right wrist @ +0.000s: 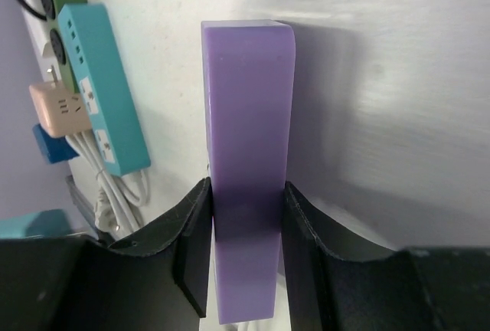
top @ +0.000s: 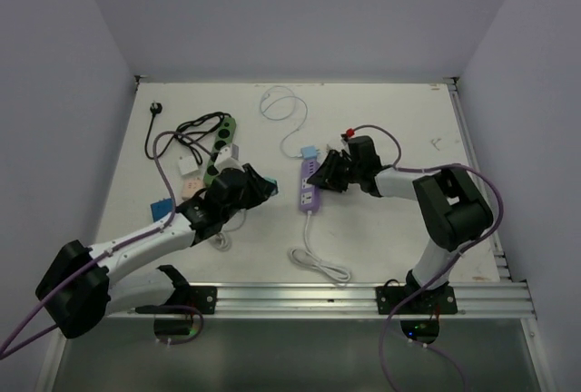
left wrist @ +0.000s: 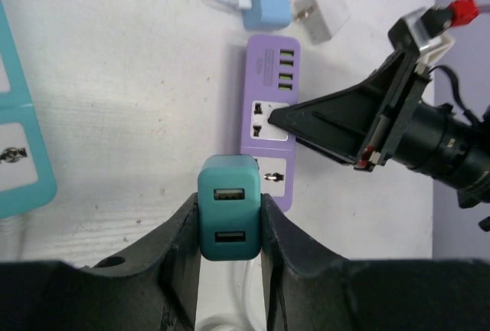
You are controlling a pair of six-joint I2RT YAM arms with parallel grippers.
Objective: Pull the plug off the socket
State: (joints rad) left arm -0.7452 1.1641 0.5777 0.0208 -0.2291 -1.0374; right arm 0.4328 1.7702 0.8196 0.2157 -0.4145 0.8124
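One plug (left wrist: 228, 220) within left tool (left wrist: 230, 210)

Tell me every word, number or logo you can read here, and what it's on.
Nothing here can be read.
Purple power strip: a faint label beside its USB ports, too small to read.
Teal power strip: a dark mark, too blurred to read.
Teal USB charger: no lettering shows.
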